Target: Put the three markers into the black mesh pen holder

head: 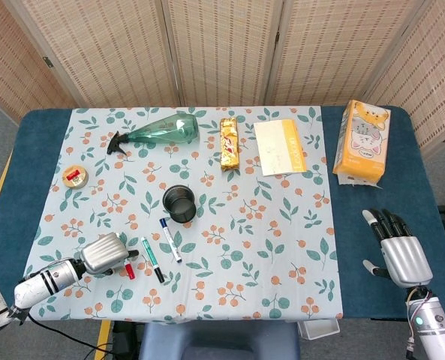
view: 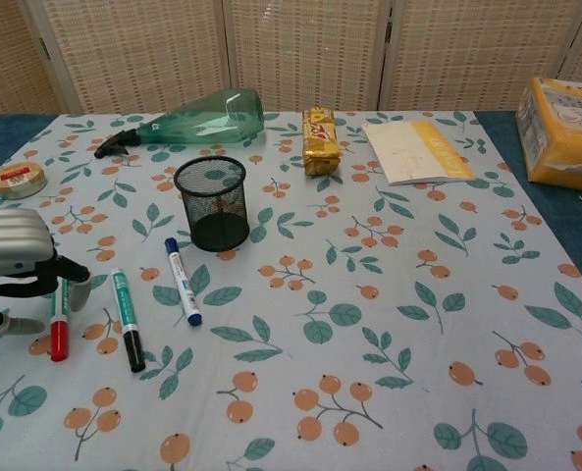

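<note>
Step in hand: first pickup, nothing in the black mesh cylindrical pen holder (view: 211, 203) yet. Silver left hand (view: 16, 265) over the red-capped marker (view: 59, 327), fingers curled down around its upper end; can't tell if actually gripping, marker flat on the cloth. Green-barrelled marker (view: 126, 318) and blue-capped white marker (view: 182, 280) lying just right of it, near the holder. Right hand (head: 399, 253) idle at table edge, fingers spread, empty. Next: pinch firmly, lift, tilt upright, carry over holder rim.
</note>
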Robot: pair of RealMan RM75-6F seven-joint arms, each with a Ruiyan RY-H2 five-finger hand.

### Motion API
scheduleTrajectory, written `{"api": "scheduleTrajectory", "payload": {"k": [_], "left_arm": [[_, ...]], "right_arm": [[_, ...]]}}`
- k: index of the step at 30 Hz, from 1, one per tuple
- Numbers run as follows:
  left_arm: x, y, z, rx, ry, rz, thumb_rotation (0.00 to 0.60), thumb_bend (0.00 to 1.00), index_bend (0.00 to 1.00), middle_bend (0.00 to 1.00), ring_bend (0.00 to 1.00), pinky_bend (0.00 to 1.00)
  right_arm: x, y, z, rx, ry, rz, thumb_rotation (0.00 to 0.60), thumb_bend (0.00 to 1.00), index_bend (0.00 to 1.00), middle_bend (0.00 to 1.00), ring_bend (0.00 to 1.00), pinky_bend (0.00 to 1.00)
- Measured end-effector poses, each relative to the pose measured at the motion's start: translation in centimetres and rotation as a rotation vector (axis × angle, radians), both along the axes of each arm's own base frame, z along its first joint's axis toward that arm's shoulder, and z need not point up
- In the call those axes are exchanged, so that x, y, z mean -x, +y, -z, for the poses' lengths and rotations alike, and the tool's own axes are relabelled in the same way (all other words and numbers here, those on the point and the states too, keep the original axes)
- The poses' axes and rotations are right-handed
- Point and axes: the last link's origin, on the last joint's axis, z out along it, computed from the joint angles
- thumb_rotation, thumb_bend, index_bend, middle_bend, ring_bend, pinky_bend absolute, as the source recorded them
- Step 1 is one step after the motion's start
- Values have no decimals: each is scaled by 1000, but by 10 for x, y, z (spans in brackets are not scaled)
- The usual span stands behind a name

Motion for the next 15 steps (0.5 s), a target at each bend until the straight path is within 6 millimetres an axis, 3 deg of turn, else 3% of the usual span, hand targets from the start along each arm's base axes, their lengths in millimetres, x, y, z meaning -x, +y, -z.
{"api": "scheduleTrajectory", "payload": {"k": [10, 15], "left_arm": [[5, 1, 6, 14, 9, 20, 600, 333, 481, 935, 968, 950], [6, -1, 9, 20, -5, 18, 600, 333, 540, 935, 968, 950]], "right_arm": [[-1, 2, -1, -8, -7, -3, 600, 155, 22, 44, 53, 106], [-1, 2, -1, -7, -7, -3, 600, 155, 22, 44, 53, 106]]}}
